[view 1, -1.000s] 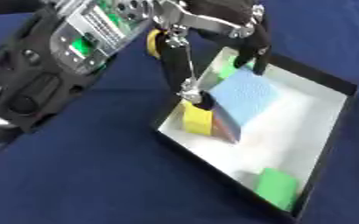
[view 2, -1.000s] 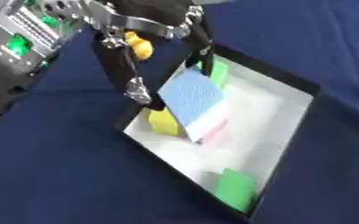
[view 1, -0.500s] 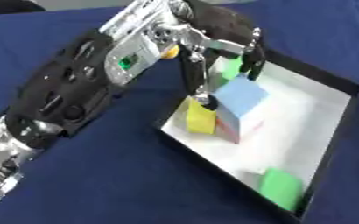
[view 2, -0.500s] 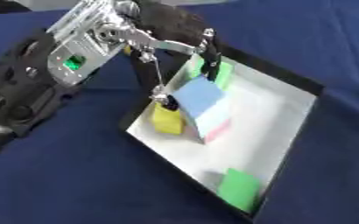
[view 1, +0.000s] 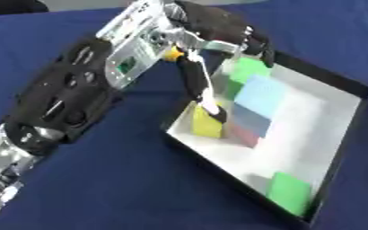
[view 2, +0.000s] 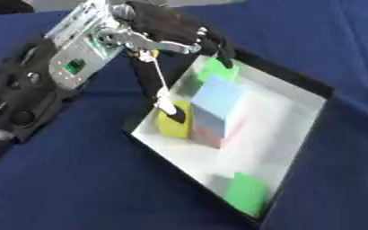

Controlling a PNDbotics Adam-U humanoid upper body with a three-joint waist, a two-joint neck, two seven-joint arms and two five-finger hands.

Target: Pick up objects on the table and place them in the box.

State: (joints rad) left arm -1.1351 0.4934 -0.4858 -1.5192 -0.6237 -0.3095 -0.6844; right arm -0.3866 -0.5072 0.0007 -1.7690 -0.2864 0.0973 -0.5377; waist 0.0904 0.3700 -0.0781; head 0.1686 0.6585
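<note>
A black-rimmed box (view 1: 330,77) with a white floor lies on the blue cloth at the right. Inside it a light blue block (view 1: 259,92) rests on top of a pink block (view 1: 247,131). A yellow block (view 1: 206,126) stands at their left, one green block (view 1: 247,71) sits at the far end, and another green block (view 1: 289,193) at the near end. My left hand (view 2: 162,26) reaches over the box's far-left corner, open. Its thumb tip is by the yellow block and its fingers (view 1: 259,48) are spread past the far green block, off the light blue block.
Blue cloth (view 1: 101,188) covers the table all around the box. A small yellow-orange thing (view 1: 171,54) shows behind my thumb, outside the box's left wall. My black and silver left forearm (view 1: 61,108) crosses the left side of the view.
The fingers and thumb that pinched the light blue block have spread away from it; the block now rests on the stack. The whole picture has shifted, so the camera moved.
</note>
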